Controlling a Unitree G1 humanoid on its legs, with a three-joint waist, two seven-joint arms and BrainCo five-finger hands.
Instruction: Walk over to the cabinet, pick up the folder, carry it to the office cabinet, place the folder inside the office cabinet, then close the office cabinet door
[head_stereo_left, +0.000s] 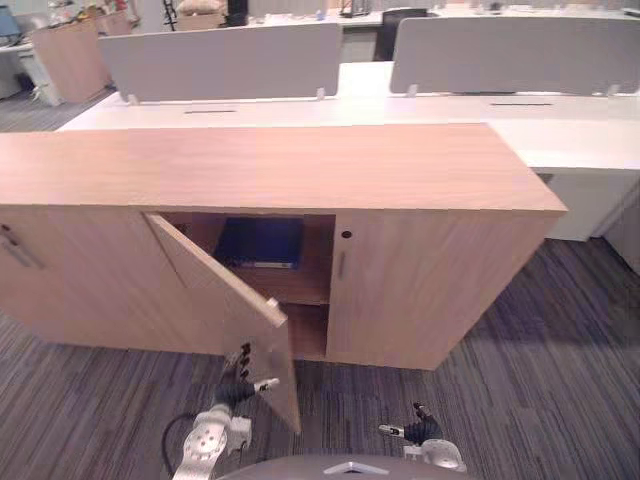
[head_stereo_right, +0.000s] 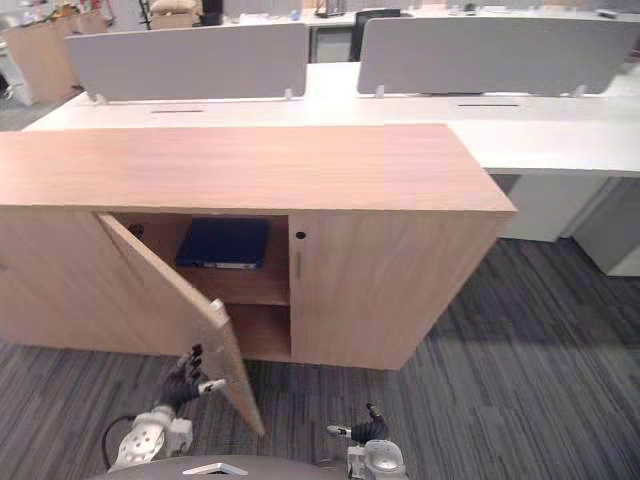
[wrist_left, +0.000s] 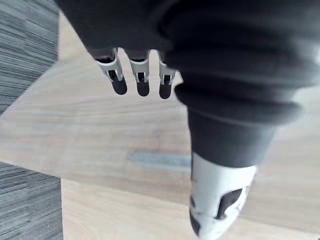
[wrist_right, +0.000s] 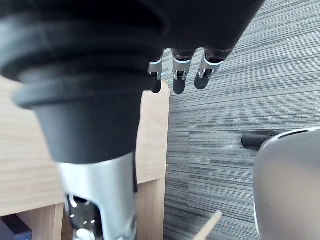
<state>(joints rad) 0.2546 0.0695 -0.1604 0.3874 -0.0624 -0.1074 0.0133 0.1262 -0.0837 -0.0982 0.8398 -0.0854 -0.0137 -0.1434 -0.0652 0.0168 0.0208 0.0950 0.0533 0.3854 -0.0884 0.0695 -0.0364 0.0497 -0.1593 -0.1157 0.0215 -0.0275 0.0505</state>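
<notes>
The blue folder (head_stereo_left: 260, 242) lay inside the office cabinet (head_stereo_left: 420, 280); I had the left robot hand (head_stereo_left: 236, 385) straight-fingered at its ajar door (head_stereo_left: 230, 300), the right robot hand (head_stereo_left: 425, 430) hanging relaxed.

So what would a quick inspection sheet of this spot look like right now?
surface: cabinet top, light wood, bare
job's things: blue folder lies flat on the upper shelf inside; door stands half open, swung out toward the robot
clutter: nothing seen by the cabinet
hands: left hand open, at the door's outer face near its lower corner, contact unclear; right hand open, low, right of the door, holding nothing
cables: a black one loops out beside the robot's left wrist
surroundings: grey striped carpet; white desks with grey screens behind
</notes>
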